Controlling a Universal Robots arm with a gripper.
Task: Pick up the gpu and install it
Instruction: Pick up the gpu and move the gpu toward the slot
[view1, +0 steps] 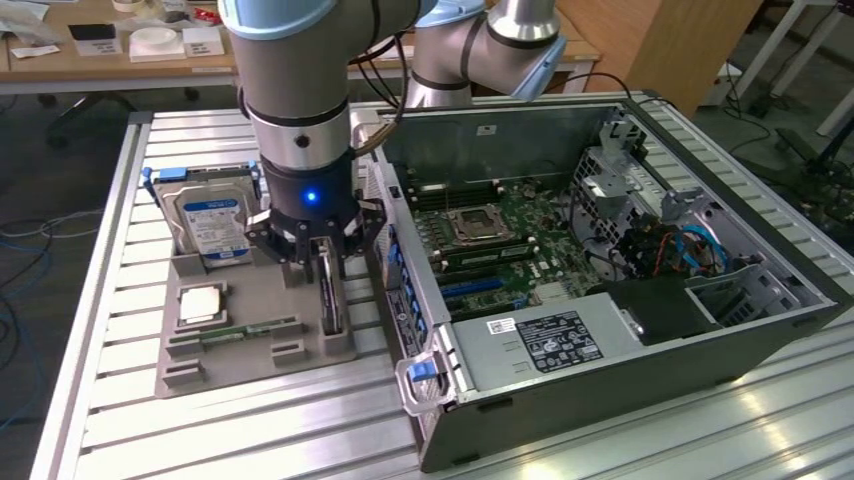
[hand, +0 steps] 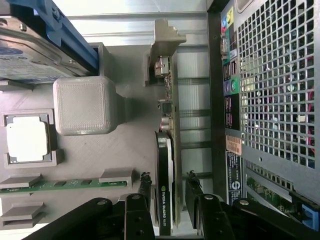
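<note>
Tool (hand: 168, 182), black-fingered, jaws part open, straddling green-board gpu (hand: 165, 150) with black cooler, card standing on edge in grey moulded tray (view1: 200, 365), beside open computer case (view1: 601, 400)

The gpu (hand: 165, 165) is showing a glossy black cooler face, a green board edge and a bare metal bracket. The grey holder (hand: 100, 155) is presenting as matt, finely textured plastic. The table (view1: 200, 430) is gleaming as ribbed aluminium. The case (hand: 275, 75) is showing perforated sheet metal.
</note>
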